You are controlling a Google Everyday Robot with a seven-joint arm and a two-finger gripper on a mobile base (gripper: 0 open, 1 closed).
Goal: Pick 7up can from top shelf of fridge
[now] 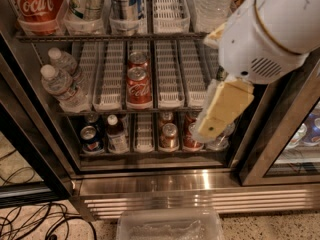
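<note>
Jaws: open; gripper (211, 128) sits centre-right, 7up can (86, 4) upper left, not yet grasped.

warm and dim inside, bright up front
the fridge (45, 149) glows amber from within, its steel base (200, 184) catching streaks of glare; the lower left sinks into shadow. the gripper (212, 126), at right in front of the fridge, is lit pale yellow, the white arm (270, 29) above it washed out.
</note>
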